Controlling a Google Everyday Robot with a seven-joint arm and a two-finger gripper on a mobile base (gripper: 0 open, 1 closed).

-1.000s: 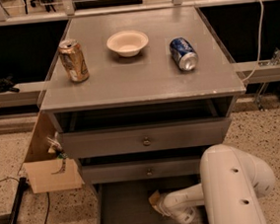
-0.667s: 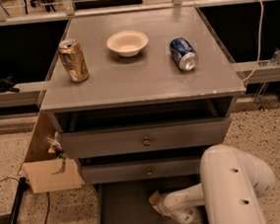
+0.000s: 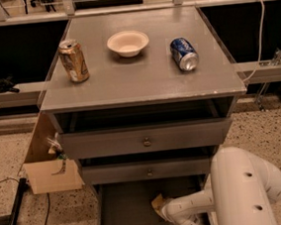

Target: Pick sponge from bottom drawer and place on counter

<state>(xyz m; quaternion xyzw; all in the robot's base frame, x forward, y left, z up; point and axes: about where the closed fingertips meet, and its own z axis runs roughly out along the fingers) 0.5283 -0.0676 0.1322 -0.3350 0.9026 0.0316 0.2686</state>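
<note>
- Low at the front of the cabinet, the bottom drawer (image 3: 127,210) is pulled out, with its dark grey floor showing.
- The white robot arm (image 3: 245,191) reaches into it from the right, its forearm pointing left across the drawer floor.
- The gripper (image 3: 167,212) sits at the end of that forearm, down inside the drawer and right of centre.
- I cannot tell how far the gripper is open, or whether it has hold of anything.
- The sponge (image 3: 157,202), a pale tan-yellow pad, lies in the bottom drawer right at the gripper's tip; the gripper is touching it.
- The counter (image 3: 137,80) carries three items: a gold can (image 3: 73,61) upright at the left, a white bowl (image 3: 128,42) at centre rear, and a blue can (image 3: 183,54) on its side at the right.
- The two knobbed drawers (image 3: 144,140) above are partly pulled out.
- A cardboard box (image 3: 48,165) stands on the floor just left of the cabinet.
</note>
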